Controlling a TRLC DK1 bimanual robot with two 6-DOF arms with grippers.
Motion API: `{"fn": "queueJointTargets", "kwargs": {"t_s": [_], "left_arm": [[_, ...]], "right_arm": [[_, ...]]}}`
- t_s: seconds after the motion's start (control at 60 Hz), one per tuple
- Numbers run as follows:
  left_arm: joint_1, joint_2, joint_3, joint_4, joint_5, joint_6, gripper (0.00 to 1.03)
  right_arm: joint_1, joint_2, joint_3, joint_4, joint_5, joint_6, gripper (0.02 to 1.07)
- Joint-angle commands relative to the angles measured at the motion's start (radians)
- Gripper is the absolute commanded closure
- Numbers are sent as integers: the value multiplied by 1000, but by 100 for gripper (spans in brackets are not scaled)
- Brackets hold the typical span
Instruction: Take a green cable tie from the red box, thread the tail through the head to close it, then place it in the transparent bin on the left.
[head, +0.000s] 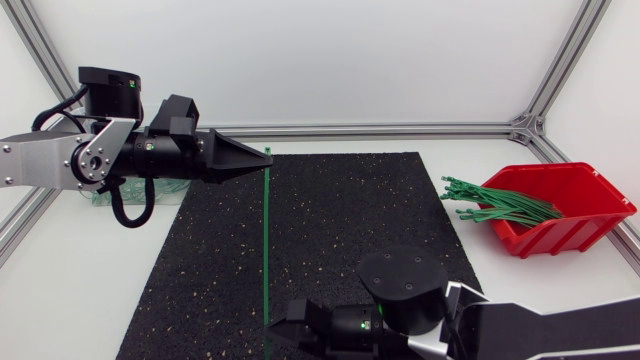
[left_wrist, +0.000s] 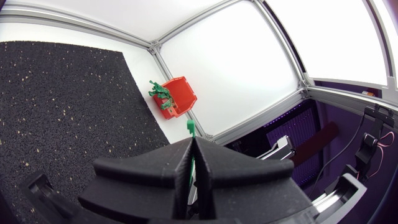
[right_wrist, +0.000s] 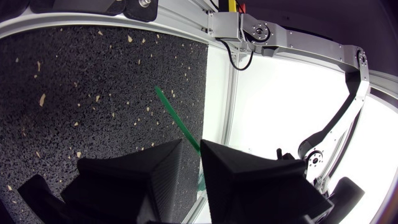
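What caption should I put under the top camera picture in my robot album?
Left gripper and right gripper hold one green cable tie straight over the black mat, beside the red box.

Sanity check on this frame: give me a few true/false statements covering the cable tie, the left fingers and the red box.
1. The left gripper has its fingers shut on a green cable tie. True.
2. That tie is closed into a loop. False: it is a straight strip running from the left gripper to the right gripper.
3. The red box is empty. False: a bundle of green ties lies in it, spilling over its edge.
4. The red box sits off the black mat, on the right arm's side. True.
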Motion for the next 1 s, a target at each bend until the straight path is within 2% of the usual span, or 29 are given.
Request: {"fn": "queueJointTargets", "kwargs": {"t_s": [0.0, 0.3, 0.483, 0.983], "left_arm": [[-7, -10, -9, -8, -1, 9, 99], [19, 21, 29, -68, 4, 9, 99], [20, 27, 31, -69, 8, 9, 99], [22, 18, 31, -69, 7, 11, 99]], "right_arm": [[8, 19, 18, 24, -7, -19, 79], [-2, 29, 5, 67, -35, -77, 79], [-9, 54, -18, 113, -70, -116, 79], [-6, 19, -60, 115, -58, -110, 80]]}}
